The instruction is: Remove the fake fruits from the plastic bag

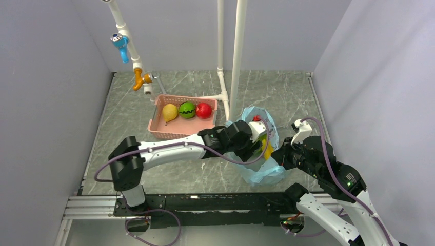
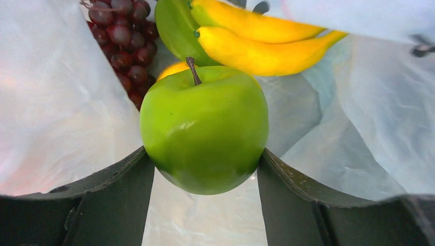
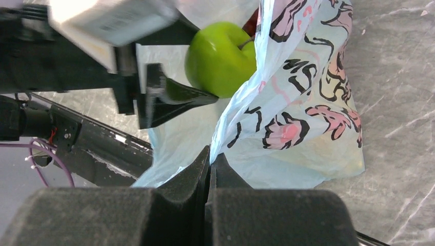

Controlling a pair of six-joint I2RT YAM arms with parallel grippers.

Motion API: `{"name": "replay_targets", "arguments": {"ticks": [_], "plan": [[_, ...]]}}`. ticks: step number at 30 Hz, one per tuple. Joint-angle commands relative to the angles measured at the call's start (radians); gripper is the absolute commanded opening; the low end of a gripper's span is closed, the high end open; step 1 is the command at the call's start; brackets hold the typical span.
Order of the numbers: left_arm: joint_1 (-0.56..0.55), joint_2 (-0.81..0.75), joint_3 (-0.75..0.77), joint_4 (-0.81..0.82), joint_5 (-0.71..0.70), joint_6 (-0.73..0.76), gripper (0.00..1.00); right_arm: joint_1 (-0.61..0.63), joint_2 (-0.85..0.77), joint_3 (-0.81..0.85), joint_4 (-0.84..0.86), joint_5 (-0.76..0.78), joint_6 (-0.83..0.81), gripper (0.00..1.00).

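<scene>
left gripper (image 2: 204, 156): nearest the lens. Both fingers pressed on the flanks of the green apple (image 2: 204, 123), stem up, gripped at mid-height, inside the bag mouth.
table (image 1: 287, 92): grey marbled top, carries everything.
plastic bag (image 3: 302, 128): light blue, crinkly, on the table's right side between the two arms.
basket (image 1: 156, 125): pink lattice, left of the bag and apart from it. Holds pear (image 1: 169, 111), watermelon (image 1: 186, 109) and red apple (image 1: 203, 109) in a row.
right gripper (image 3: 210, 163): jaws fully closed, pinching the bag's rim film and holding the mouth up.
bananas (image 2: 256, 31): in the bag behind the apple, clear of the fingers.
grapes (image 2: 120, 36): in the bag, back left against the wall.
orange (image 2: 172, 69): only a sliver shows, right behind the apple.
step: lifting the green apple out. Three fruits are in the basket, four seen in the bag.
how: withdraw straight along the mouth, slowly. Glossy round skin can roll out of a two-point grip, so no twisting. Right pinch should be firm so the film doesn't drag along or fold over the fingers. Clear the rim fully before swinging toward the basket.
text: none legible. The bag print is pink flowers with black outlines, no words. sticker (image 3: 120, 23) on the left wrist's white housing is too blurred to read.
</scene>
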Motion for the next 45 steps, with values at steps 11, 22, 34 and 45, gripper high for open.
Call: {"name": "replay_targets", "arguments": {"ticks": [11, 22, 34, 45], "plan": [[-0.006, -0.214, -0.072, 0.078, 0.154, -0.033, 0.27, 0.005, 0.001, 0.002, 0.047, -0.018, -0.006, 0.00], [0.009, -0.500, -0.320, 0.138, 0.258, -0.069, 0.26, 0.006, 0.009, 0.003, 0.047, -0.022, -0.013, 0.00], [0.147, -0.884, -0.568, -0.005, 0.073, -0.212, 0.14, 0.006, 0.004, 0.000, 0.050, -0.028, -0.015, 0.00], [0.468, -0.789, -0.508, -0.163, -0.078, -0.321, 0.16, 0.006, -0.007, 0.000, 0.049, -0.031, -0.011, 0.00]]}}
